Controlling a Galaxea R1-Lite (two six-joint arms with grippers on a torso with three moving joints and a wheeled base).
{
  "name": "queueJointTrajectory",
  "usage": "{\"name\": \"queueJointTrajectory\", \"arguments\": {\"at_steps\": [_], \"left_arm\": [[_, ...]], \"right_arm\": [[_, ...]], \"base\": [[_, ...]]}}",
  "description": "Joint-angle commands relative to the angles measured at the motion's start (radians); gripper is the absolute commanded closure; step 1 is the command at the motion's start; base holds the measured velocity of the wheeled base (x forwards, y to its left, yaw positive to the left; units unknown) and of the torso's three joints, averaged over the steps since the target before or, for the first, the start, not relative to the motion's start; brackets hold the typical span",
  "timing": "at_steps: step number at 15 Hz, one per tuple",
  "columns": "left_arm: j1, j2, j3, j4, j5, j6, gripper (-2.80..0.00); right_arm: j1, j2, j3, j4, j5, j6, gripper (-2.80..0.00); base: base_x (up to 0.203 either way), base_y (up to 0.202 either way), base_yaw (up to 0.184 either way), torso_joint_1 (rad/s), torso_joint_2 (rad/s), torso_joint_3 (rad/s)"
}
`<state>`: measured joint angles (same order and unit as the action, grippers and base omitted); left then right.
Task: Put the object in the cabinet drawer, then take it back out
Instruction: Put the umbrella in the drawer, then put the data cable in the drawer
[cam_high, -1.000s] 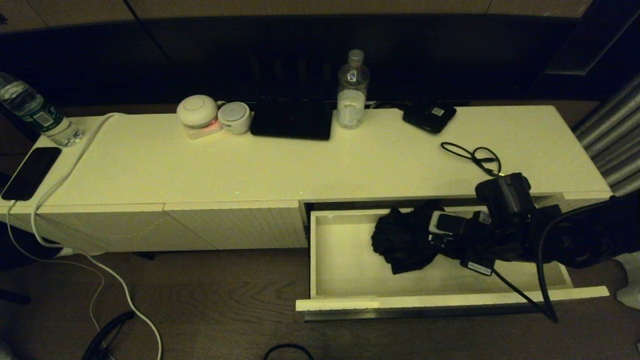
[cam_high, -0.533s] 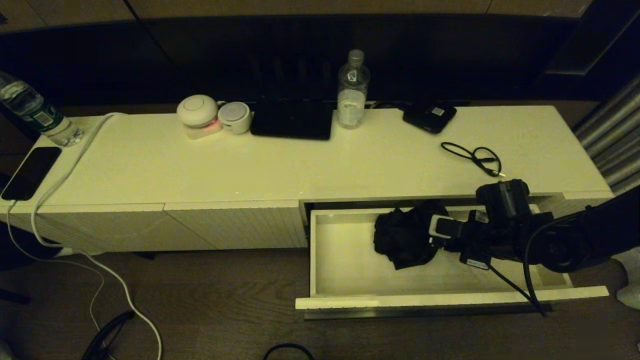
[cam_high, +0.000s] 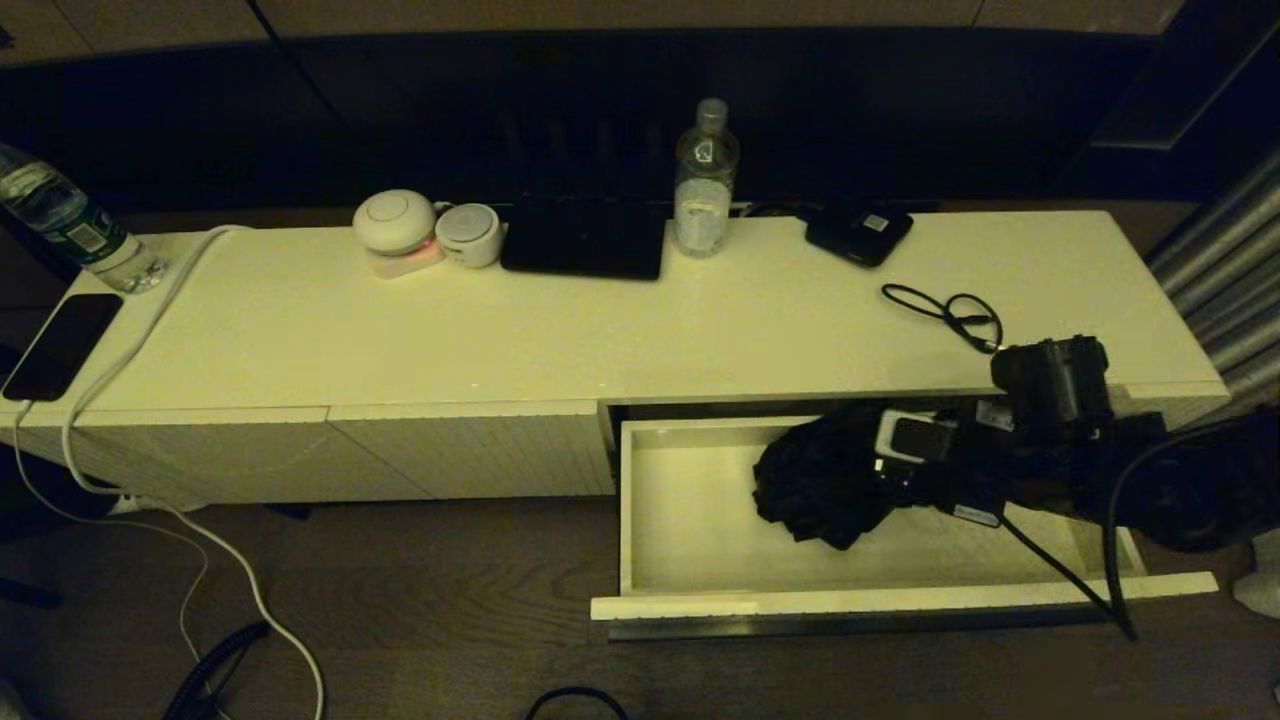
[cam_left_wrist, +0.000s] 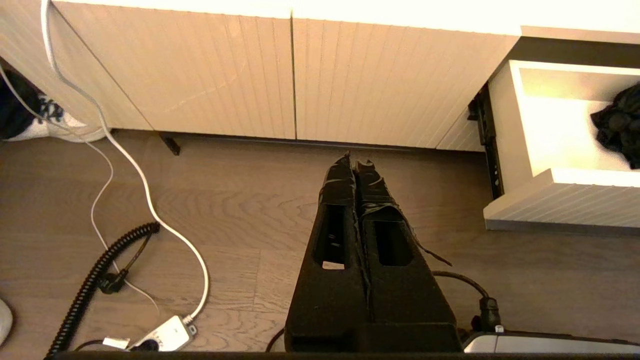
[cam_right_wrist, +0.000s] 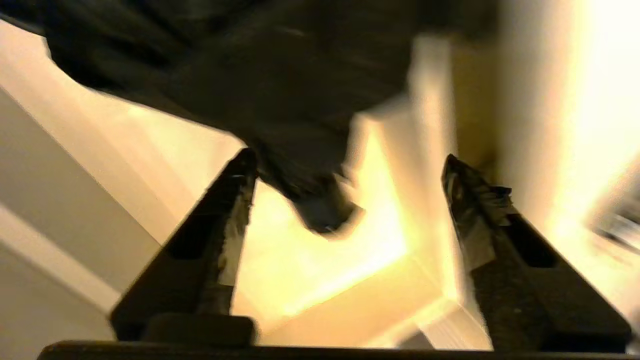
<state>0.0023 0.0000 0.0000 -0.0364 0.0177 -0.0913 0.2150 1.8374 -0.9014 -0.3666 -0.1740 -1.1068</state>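
The object, a loosely folded black umbrella (cam_high: 815, 485), lies inside the open drawer (cam_high: 680, 500), on its white floor near the back wall and a little left of the middle. In the right wrist view the same umbrella (cam_right_wrist: 240, 75) fills the space just ahead of the fingertips, and its handle end points between them.

Our right gripper (cam_high: 880, 470) sits at the umbrella's right edge, above the right half of the drawer. Its fingers (cam_right_wrist: 220, 235) stand wide apart with nothing clamped between them; the umbrella is not held.

We judge that the placing half of the task is done, since the umbrella rests in the drawer on its own, and that taking it back out is still to come. To do it well, we should centre the open fingers over the thickest fold, not the handle end, and come low enough to gather several layers before closing. We should stay off the drawer's back wall, which is close by, and lift straight up so that the umbrella clears the cabinet edge above it.

Our left gripper (cam_left_wrist: 355, 172) is parked over the floor, left of the drawer, fingers pressed together.
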Motion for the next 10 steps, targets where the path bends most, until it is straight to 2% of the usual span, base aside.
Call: {"name": "queueJointTrajectory", "arguments": {"at_steps": [1, 4, 6, 9, 10], "left_arm": [[0.0, -0.002, 0.0, 0.0, 0.001, -0.001, 0.0], [0.001, -0.002, 0.0, 0.0, 0.001, -0.001, 0.0], [0.001, -0.002, 0.0, 0.0, 0.001, -0.001, 0.0], [0.001, -0.002, 0.0, 0.0, 0.001, -0.001, 0.0], [0.001, -0.002, 0.0, 0.0, 0.001, -0.001, 0.0]], "right_arm": [[0.009, -0.18, 0.028, 0.013, -0.005, -0.004, -2.8], [0.0, -0.316, 0.037, 0.084, -0.035, 0.015, -2.8], [-0.011, -0.356, 0.023, 0.134, -0.095, 0.134, -2.8], [-0.032, -0.372, -0.075, 0.249, -0.157, 0.254, -2.8], [-0.039, -0.373, -0.102, 0.286, -0.178, 0.32, -2.8]], "base": [[0.0, 0.0, 0.0, 0.0, 0.0, 0.0], [0.0, 0.0, 0.0, 0.0, 0.0, 0.0], [0.0, 0.0, 0.0, 0.0, 0.0, 0.0], [0.0, 0.0, 0.0, 0.0, 0.0, 0.0], [0.0, 0.0, 0.0, 0.0, 0.0, 0.0]]}}
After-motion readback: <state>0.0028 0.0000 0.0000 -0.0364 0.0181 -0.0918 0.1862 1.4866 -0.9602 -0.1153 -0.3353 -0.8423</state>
